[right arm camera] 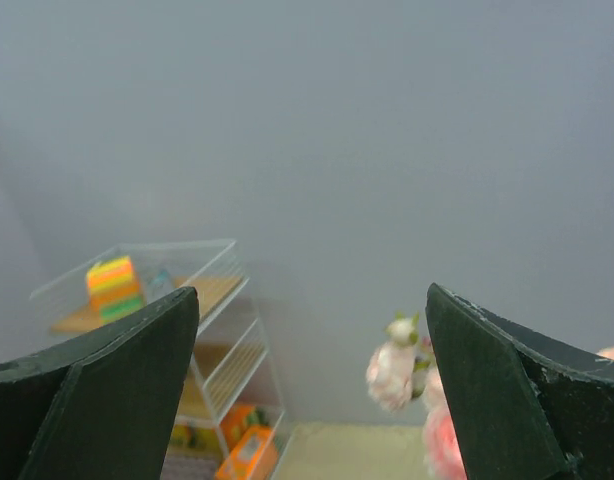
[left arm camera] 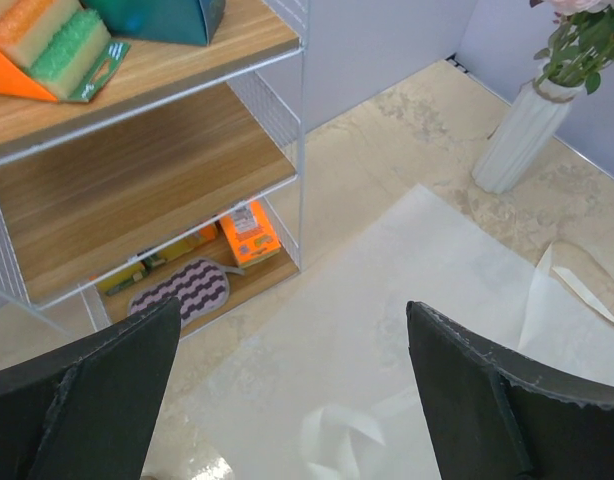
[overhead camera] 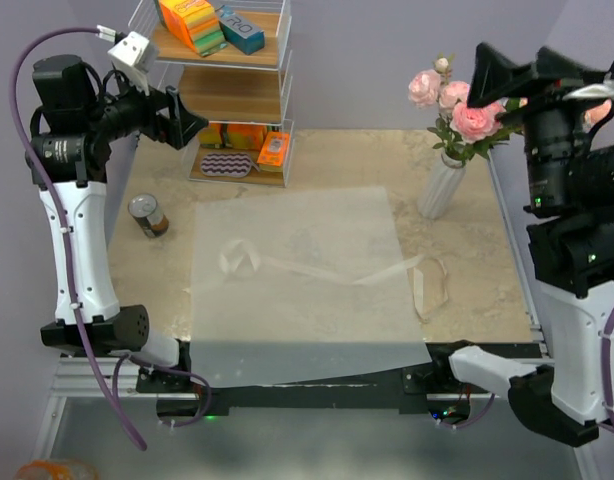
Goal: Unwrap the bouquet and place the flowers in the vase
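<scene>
Pale marbled counter point(overhead camera: 367, 160) carries the vase point(overhead camera: 442, 187) at its far right, with the flowers point(overhead camera: 452, 100) standing in it. The 2 claws, left claw point(left arm camera: 294, 312) and right claw point(right arm camera: 312, 295), gape apart, empty. The right claw hangs just beside the blooms, so a careless swing could topple the slim vase. No label is readable.

The right hand point(right arm camera: 312, 290) points at a plain grey wall point(right arm camera: 307, 120), fingers point(right arm camera: 107, 400) spread wide with nothing between them; low left a wire shelf point(right arm camera: 222, 300) holds striped sponges point(right arm camera: 114, 285), low right pink flowers point(right arm camera: 392, 370)
</scene>
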Robot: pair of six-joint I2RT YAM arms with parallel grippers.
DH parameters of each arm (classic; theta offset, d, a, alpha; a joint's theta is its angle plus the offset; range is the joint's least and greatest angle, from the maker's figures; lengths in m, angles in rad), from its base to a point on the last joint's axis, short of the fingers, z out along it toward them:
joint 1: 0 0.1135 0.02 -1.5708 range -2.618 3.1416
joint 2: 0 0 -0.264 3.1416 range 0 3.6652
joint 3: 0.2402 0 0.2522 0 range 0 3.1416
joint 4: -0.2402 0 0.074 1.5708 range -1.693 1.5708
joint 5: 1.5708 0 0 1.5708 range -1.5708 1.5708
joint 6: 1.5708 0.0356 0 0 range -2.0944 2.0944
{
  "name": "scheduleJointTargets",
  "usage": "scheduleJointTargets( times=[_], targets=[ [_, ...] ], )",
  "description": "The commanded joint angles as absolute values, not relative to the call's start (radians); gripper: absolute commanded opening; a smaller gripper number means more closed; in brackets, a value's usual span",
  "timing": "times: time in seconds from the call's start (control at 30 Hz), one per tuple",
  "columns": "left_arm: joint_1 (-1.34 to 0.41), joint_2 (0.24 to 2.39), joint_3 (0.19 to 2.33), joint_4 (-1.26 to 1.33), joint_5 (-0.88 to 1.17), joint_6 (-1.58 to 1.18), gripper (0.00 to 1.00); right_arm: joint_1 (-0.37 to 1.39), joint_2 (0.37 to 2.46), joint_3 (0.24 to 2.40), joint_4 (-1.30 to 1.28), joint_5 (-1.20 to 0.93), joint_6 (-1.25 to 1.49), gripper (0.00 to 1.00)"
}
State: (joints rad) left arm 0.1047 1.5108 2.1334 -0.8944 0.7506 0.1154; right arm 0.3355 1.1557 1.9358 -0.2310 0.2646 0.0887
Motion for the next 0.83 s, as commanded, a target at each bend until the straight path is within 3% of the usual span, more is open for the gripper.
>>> scheduleJointTargets(
  times=[0.0,0.13,0.33,0.8],
  targets=[
    [0.115,1.422,2.014,-0.838,0.695,0.104,0.99,0.341,1.069,1.717,-0.33,0.005,0.256,0.99],
    [0.115,1.367,1.881,-0.83,0.66,0.158,0.99,0.339,1.014,1.507,-0.465,0.041,0.343,0.99],
    [0.114,1.272,1.743,-0.822,0.624,0.201,0.99,0.341,0.853,1.301,-0.56,0.327,0.449,0.99],
    [0.115,1.186,1.521,-0.73,0.612,0.19,0.99,0.341,0.755,1.232,-0.641,0.339,0.399,0.99]
  ],
)
